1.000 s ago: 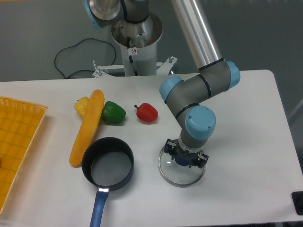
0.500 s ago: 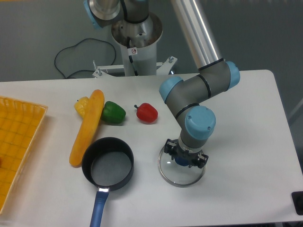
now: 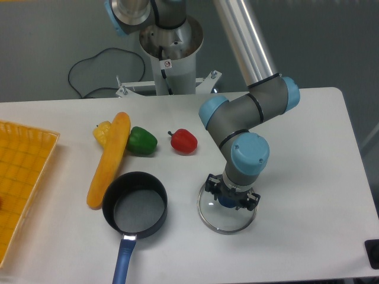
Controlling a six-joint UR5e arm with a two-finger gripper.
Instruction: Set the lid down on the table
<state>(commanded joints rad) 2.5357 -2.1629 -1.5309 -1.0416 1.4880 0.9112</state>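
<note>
Glass is seen lying flat on the white table [image 3: 308, 154]: the round transparent lid [image 3: 227, 218] with silver rim, right of the black saucepan [image 3: 135, 205]. Its dark blue knob is flanked by the gripper [image 3: 231, 199]; whether it is clamped cannot be told.

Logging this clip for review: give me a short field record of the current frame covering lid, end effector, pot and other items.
lid: glass lid flat on the table, right of the pot
end effector: end effector at the lid's blue knob; open or shut cannot be told
pot: black saucepan, uncovered, blue handle toward the camera
other items: red pepper, green pepper, long orange vegetable, yellow tray at left edge
</note>
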